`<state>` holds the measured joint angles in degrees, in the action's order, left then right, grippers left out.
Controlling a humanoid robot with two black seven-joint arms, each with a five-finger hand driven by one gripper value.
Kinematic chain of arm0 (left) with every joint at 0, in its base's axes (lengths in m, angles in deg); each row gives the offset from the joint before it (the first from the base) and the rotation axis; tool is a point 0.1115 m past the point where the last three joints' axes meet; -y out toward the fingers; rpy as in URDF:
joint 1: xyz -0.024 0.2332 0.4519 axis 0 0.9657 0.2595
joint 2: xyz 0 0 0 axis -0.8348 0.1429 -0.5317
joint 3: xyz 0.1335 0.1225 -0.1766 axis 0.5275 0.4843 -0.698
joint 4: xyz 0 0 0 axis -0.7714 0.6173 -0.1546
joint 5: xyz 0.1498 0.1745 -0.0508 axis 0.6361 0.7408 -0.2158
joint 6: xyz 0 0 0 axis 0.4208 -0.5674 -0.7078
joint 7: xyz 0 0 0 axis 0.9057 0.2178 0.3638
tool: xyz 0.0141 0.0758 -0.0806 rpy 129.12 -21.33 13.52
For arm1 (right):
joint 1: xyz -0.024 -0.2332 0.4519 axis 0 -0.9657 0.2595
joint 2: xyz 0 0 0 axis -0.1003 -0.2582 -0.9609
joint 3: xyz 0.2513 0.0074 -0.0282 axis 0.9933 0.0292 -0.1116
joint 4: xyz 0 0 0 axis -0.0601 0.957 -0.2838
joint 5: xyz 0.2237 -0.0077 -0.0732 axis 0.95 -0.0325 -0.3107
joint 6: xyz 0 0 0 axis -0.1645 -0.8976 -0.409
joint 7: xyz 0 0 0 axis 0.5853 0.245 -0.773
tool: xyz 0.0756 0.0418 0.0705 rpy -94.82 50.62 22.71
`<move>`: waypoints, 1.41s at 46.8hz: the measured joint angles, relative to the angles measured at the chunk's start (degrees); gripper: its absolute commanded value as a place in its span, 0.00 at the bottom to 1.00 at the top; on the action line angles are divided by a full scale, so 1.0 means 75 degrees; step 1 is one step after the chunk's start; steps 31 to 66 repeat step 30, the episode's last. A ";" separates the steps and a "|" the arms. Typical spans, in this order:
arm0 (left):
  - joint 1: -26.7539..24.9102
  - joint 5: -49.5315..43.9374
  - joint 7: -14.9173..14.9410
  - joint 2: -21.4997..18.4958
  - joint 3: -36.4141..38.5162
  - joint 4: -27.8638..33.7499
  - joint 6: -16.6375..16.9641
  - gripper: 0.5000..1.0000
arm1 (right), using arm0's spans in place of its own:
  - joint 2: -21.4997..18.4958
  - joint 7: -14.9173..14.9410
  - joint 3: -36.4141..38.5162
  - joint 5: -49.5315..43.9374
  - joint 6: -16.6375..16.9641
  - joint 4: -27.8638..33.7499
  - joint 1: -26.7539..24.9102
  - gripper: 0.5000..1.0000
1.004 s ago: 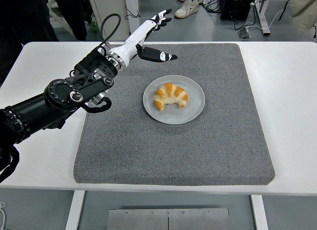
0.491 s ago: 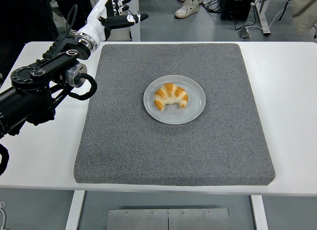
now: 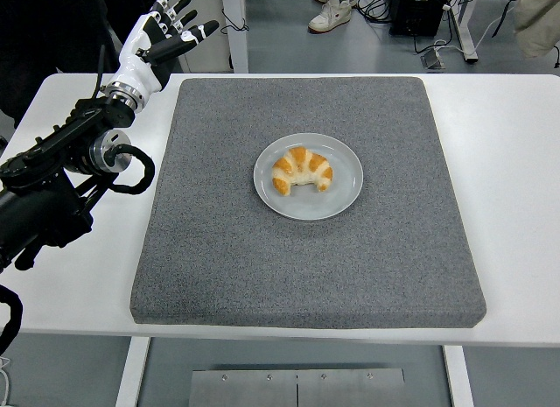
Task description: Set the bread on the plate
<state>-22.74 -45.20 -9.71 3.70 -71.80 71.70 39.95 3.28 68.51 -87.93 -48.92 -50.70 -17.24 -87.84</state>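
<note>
One left hand (image 3: 156, 39) hangs raised beyond the mat's (image 3: 219, 267) far-left corner, fingers (image 3: 188, 35) spread, empty.

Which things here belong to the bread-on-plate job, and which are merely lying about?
Part of the job:
- croissant, lying on the plate
- plate, on the grey mat
- left hand, open, off the mat's far left corner

Merely about:
- grey mat
- white table
- shoes on the floor beyond

No text, label, brand, number or sign can be read on any thing in this view.
</note>
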 measured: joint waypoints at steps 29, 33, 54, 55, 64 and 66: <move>0.0654 -0.0365 -0.0222 0.0087 -0.0392 -0.0215 -0.0125 0.93 | 0.0000 0.0000 0.0000 0.0000 0.0001 -0.0008 -0.0002 1.00; 0.0654 -0.0365 -0.0228 0.0087 -0.0391 -0.0215 -0.0125 0.93 | 0.0000 0.0000 0.0000 0.0000 0.0001 -0.0008 -0.0001 1.00; 0.0654 -0.0365 -0.0228 0.0087 -0.0391 -0.0215 -0.0125 0.93 | 0.0000 0.0000 0.0000 0.0000 0.0001 -0.0008 -0.0001 1.00; 0.0654 -0.0365 -0.0228 0.0087 -0.0391 -0.0215 -0.0125 0.93 | 0.0000 0.0000 0.0000 0.0000 0.0001 -0.0008 -0.0001 1.00; 0.0654 -0.0365 -0.0228 0.0087 -0.0391 -0.0215 -0.0125 0.93 | 0.0000 0.0000 0.0000 0.0000 0.0001 -0.0008 -0.0001 1.00; 0.0654 -0.0365 -0.0228 0.0087 -0.0391 -0.0215 -0.0125 0.93 | 0.0000 0.0000 0.0000 0.0000 0.0001 -0.0008 -0.0001 1.00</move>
